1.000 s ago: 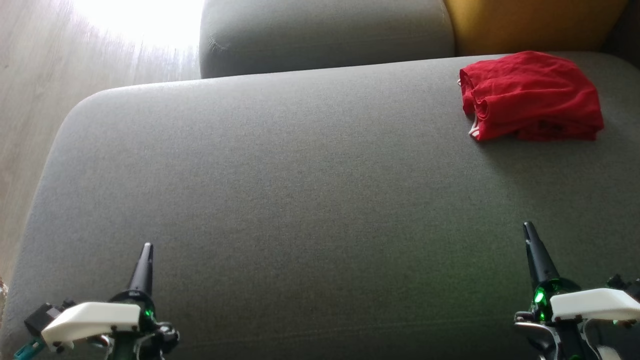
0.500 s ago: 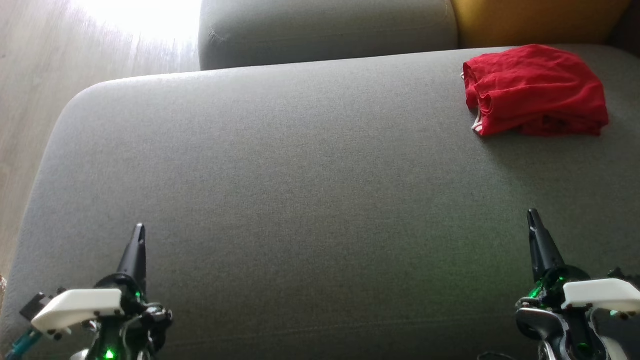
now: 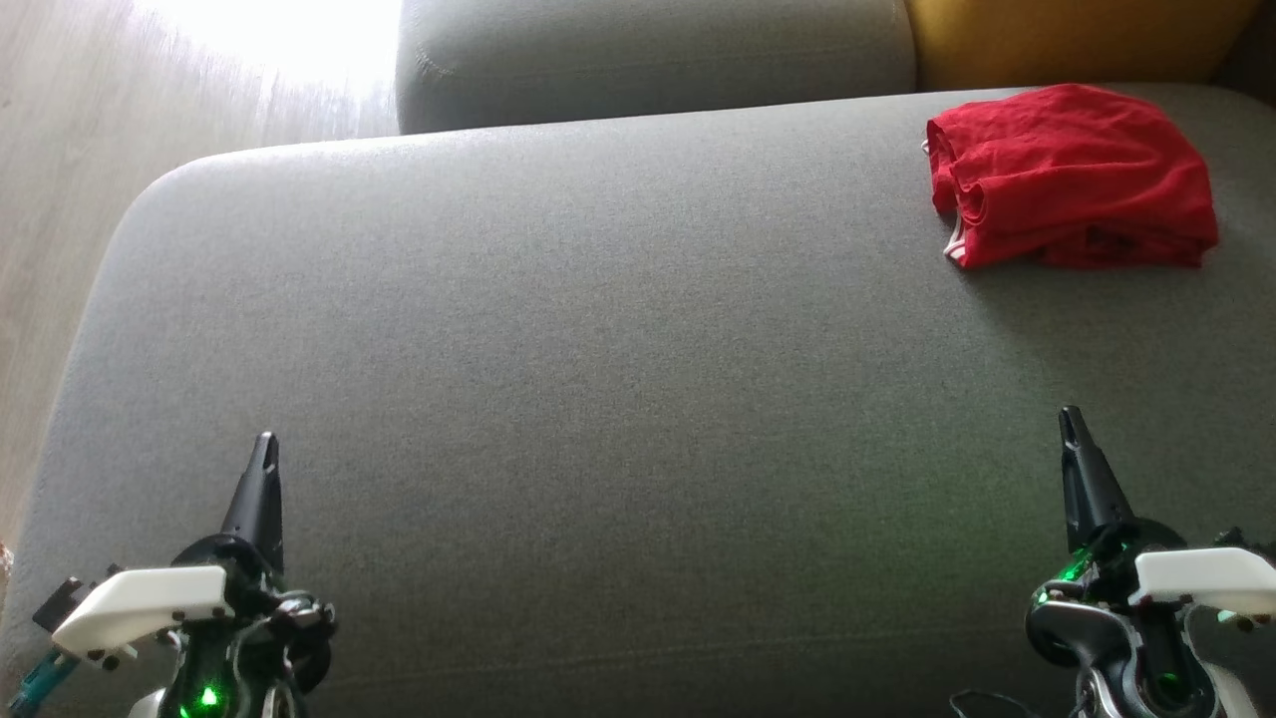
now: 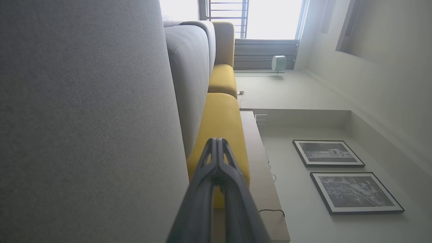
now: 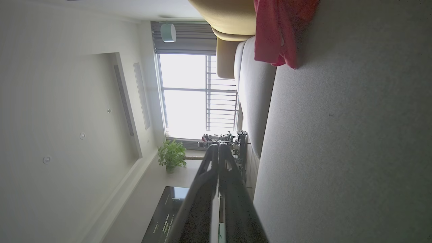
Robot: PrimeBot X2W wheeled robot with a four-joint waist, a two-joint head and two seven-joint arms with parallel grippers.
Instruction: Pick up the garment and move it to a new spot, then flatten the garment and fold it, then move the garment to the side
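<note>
The garment (image 3: pixel 1072 178) is a red cloth, folded into a compact bundle, lying at the far right of the grey sofa seat (image 3: pixel 598 349). In the right wrist view the garment (image 5: pixel 276 30) shows at the top edge. My left gripper (image 3: pixel 265 442) is shut at the lower left, over the seat's near part, holding nothing. At the lower right my right gripper (image 3: pixel 1069 414) is also shut and empty, well short of the garment. In each wrist view, the left gripper (image 4: pixel 217 141) and the right gripper (image 5: pixel 218 145), the two fingers lie pressed together.
A grey back cushion (image 3: pixel 648 55) and a yellow cushion (image 3: pixel 1067 40) stand behind the seat. Wooden floor (image 3: pixel 60 179) lies beyond the seat's left edge. Framed pictures (image 4: pixel 341 175) hang on a wall, and a potted plant (image 5: pixel 171 156) stands by a window.
The head camera has shifted, so the garment sits a little higher in the picture. Both grippers have come slightly forward over the seat, still shut.
</note>
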